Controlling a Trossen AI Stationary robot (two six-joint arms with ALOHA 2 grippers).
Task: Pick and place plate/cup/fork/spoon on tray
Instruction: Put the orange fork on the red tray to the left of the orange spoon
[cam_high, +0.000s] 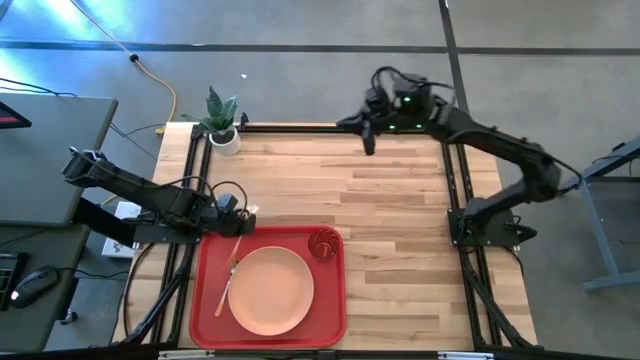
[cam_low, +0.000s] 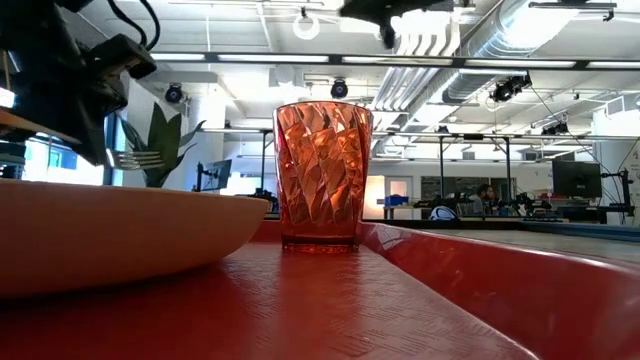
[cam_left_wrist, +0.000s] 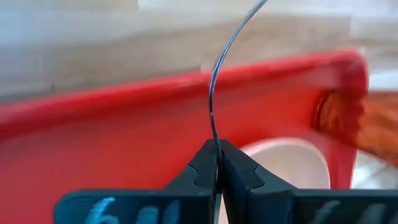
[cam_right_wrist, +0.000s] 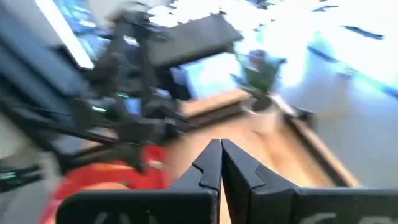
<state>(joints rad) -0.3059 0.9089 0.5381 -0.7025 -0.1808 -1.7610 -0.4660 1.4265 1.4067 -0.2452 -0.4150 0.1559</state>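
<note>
The left gripper (cam_high: 240, 222) sits at the tray's (cam_high: 205, 300) far left corner in the high view, its fingers pressed together on the fork (cam_high: 231, 272), which slants from the gripper down toward the near side, along the left edge of the plate (cam_high: 270, 290); the plate lies in the middle of the tray and the cup (cam_high: 323, 244) stands upright in the far right corner, well apart from the gripper. The right gripper (cam_high: 369, 143) hangs over the table's far edge, well away from the tray, well to the right of a small potted plant (cam_high: 221, 118) at the far left corner. In the low view the cup (cam_low: 321, 176) stands on the red tray floor (cam_low: 300, 310) just beside the plate's rim (cam_low: 120, 235), and the fork's tines (cam_low: 137, 159) show above the plate beneath the dark left arm. In the left wrist view the two fingers (cam_left_wrist: 202, 171) meet with only a thin edge of the fork (cam_left_wrist: 214, 93) rising between them, the tray wall (cam_left_wrist: 124, 118) and a pale part of the plate (cam_left_wrist: 292, 158) beyond. In the right wrist view that gripper's fingers (cam_right_wrist: 208, 165) are closed on nothing, with the tray (cam_right_wrist: 99, 171) and the plant (cam_right_wrist: 261, 71) blurred farther off
</note>
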